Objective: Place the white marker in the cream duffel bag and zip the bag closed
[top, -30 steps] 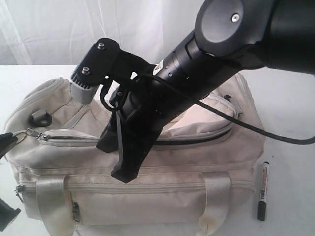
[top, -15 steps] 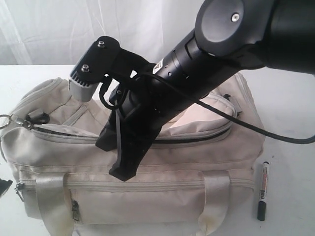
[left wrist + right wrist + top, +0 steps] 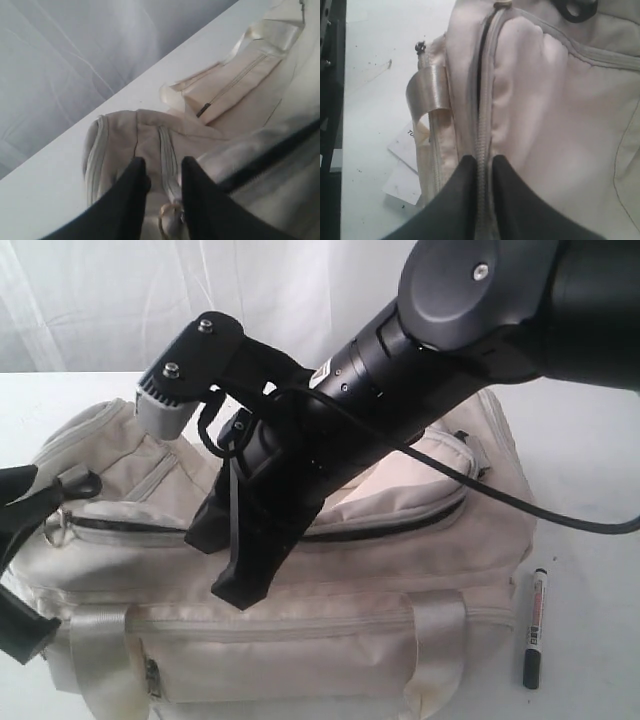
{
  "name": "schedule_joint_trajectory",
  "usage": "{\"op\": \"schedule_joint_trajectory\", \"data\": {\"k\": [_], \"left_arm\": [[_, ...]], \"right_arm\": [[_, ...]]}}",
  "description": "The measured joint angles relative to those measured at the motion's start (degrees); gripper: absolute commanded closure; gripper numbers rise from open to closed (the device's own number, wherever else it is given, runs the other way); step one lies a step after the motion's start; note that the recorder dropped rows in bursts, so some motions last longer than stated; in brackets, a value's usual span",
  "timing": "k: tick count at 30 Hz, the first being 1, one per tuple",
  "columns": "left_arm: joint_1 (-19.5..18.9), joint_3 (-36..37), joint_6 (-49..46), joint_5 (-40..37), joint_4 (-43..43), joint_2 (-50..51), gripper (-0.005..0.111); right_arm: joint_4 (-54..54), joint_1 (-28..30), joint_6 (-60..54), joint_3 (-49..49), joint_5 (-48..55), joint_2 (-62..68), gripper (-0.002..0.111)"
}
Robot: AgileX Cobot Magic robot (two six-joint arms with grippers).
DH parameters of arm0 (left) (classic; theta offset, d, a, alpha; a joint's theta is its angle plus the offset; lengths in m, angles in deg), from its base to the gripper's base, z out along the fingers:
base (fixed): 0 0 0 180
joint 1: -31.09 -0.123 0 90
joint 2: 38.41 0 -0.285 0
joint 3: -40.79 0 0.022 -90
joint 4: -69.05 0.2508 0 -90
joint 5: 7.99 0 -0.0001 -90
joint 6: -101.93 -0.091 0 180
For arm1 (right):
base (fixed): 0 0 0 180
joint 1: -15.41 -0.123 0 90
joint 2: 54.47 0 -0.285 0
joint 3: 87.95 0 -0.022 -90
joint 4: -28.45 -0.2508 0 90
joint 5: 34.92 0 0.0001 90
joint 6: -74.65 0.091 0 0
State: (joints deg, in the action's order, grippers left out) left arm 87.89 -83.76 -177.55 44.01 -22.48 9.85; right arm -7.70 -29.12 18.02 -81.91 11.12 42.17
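Note:
The cream duffel bag (image 3: 330, 630) fills the table's front, its main zipper (image 3: 380, 530) showing a dark open slit. Off the bag's right end, the white marker (image 3: 536, 625) lies on the table, black cap toward the front. My right gripper (image 3: 238, 592) presses down on the bag's top. In the right wrist view that gripper (image 3: 484, 162) is shut on the zipper seam (image 3: 482, 130). At the bag's left end my left gripper (image 3: 45, 560) is open. In the left wrist view the zipper pull ring (image 3: 169, 222) lies untouched between that gripper's (image 3: 164, 167) spread fingers.
The large black right arm (image 3: 450, 350) and its cable (image 3: 560, 515) cross above the bag. A black strap ring (image 3: 80, 482) sits at the bag's left end. White paper (image 3: 405, 165) lies beside the bag. White table (image 3: 590, 460) runs round it, with a curtain behind.
One second ago the zipper pull was drawn out left at the left gripper. The gripper then went mostly out of view with the pull still drawn out left. Now it is back, open around the bag's end. The right gripper slid slightly left.

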Motion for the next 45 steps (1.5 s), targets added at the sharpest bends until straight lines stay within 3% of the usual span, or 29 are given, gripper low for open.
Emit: {"op": "schedule_joint_trajectory", "data": {"k": [5,15,28,36,41,45], "left_arm": [[0.0,-2.9,0.0,-2.7,-0.7,0.0,0.058],[0.0,-5.8,-4.7,-8.0,-5.9,0.0,0.058],[0.0,-5.8,-7.4,-8.3,-7.3,0.0,0.058],[0.0,-5.8,-7.4,-8.3,-7.3,0.0,0.058],[0.0,-5.8,-7.4,-8.3,-7.3,0.0,0.058],[0.0,-5.8,-7.4,-8.3,-7.3,0.0,0.058]], "right_arm": [[-1.9,0.0,0.0,0.0,-0.4,-0.2,0.072],[-0.9,0.0,0.8,0.0,1.7,-0.3,0.071],[33.5,0.0,23.8,0.0,13.4,-1.9,0.071],[40.6,0.0,31.6,0.0,18.6,-3.1,0.071],[52.2,0.0,45.5,0.0,19.2,-4.7,0.071],[53.3,0.0,53.3,0.0,17.2,-6.2,0.071]]}}
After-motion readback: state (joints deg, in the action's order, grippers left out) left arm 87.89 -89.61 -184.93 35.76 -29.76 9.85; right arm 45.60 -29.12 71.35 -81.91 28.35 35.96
